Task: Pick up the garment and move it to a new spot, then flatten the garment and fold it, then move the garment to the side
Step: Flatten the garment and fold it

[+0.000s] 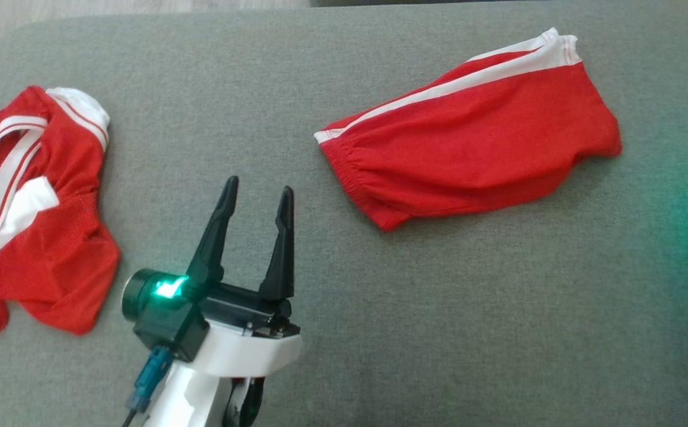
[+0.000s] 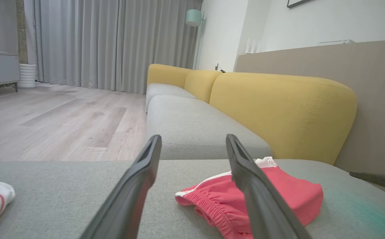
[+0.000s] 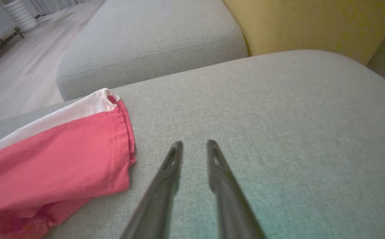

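- Grey seat [image 1: 379, 332] in the head view looks rough; dragging the shorts [image 1: 468, 133] over it to the side would, I judge, rumple them; a leftward reach could take the crumpled red top [image 1: 53, 261] at the left edge instead; the shorts lie upper right of centre, red with a white side stripe, seemingly folded in half, gathered waistband at the left, hem at the upper right, edges fairly even; the left gripper [image 1: 259, 185] is lower left of centre, fingers spread wide, empty.
- Left wrist view: a pinch on the upper layer alone would likely peel the fold open; the shorts lie at lower right, partly behind one finger, waistband nearest, layers puffed rather than pressed flat; a yellow backrest [image 2: 278, 113] stands behind; jaws wide apart, nothing between.
- Right wrist view: the right gripper [image 3: 194, 143] is low in the middle, fingers parted by a narrow gap, holding nothing; that gap could slip off the thick hem; the shorts' hem end lies at lower left, just beside the fingers, not touching, white stripe along its upper edge.
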